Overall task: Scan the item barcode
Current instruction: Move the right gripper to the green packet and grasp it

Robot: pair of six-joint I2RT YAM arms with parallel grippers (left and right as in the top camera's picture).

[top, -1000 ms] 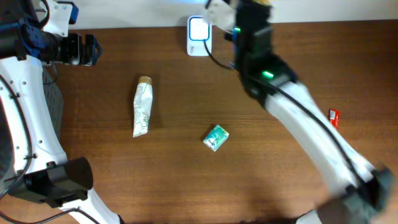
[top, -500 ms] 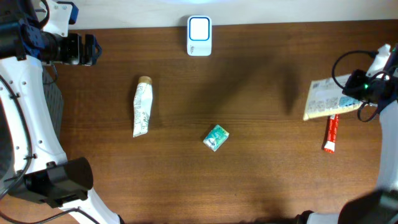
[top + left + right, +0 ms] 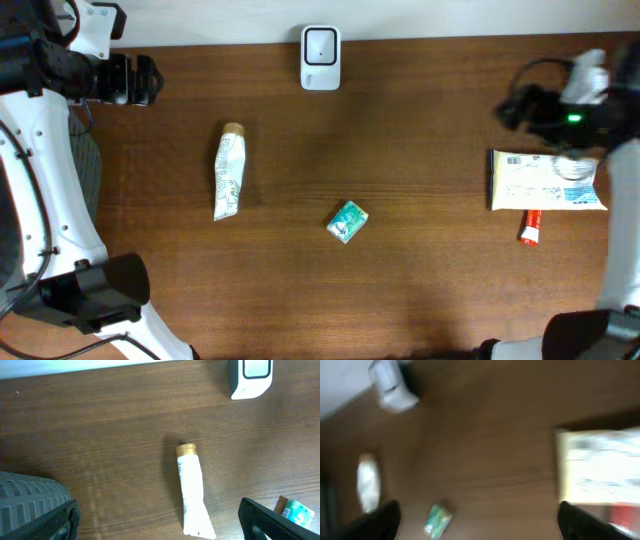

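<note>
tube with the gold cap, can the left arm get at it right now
Probably yes. The tube lies flat on bare table, nothing touching it, and nothing stands between it and the left gripper, whose jaws are open. The scanner and green pack lie apart from it.

Dark wood-grain table (image 3: 430,290); pale strip (image 3: 200,20) along far edge; soft light.
</note>
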